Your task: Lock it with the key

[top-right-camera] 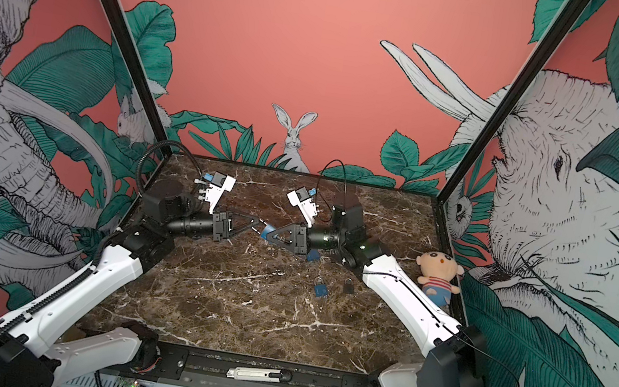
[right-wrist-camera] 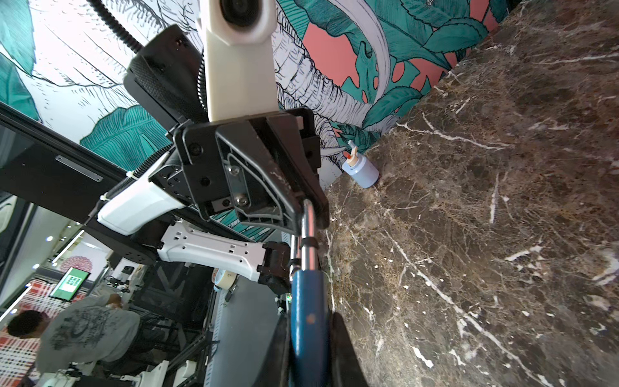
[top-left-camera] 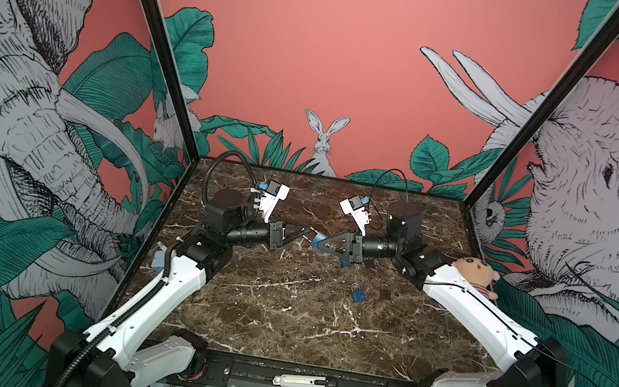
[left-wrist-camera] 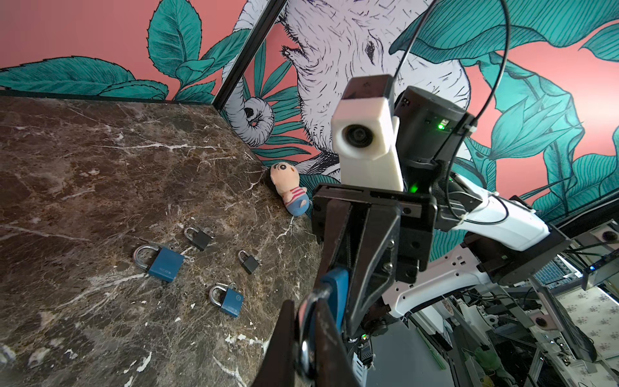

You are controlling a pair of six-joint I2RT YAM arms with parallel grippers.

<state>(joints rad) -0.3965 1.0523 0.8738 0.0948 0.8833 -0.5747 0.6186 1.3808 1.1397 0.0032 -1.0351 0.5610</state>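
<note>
A blue padlock (right-wrist-camera: 308,301) hangs above the back of the marble table (top-left-camera: 280,316), between my two grippers. The right gripper (right-wrist-camera: 310,318) is shut on its blue body (top-left-camera: 318,241). Facing it, my left gripper (left-wrist-camera: 304,303) is shut on the silvery shackle (right-wrist-camera: 308,228) that sticks out of the body. In both top views the two grippers meet tip to tip, left gripper (top-left-camera: 303,235) against right gripper (top-left-camera: 317,242). I cannot make out the key in any view.
Several more padlocks lie on the table below the right arm: a blue one (left-wrist-camera: 164,263), another blue (left-wrist-camera: 229,300), and two black ones (left-wrist-camera: 199,236) (left-wrist-camera: 249,261). A plush doll (top-left-camera: 476,273) leans at the right wall. A blue bottle (right-wrist-camera: 363,169) stands at the left wall.
</note>
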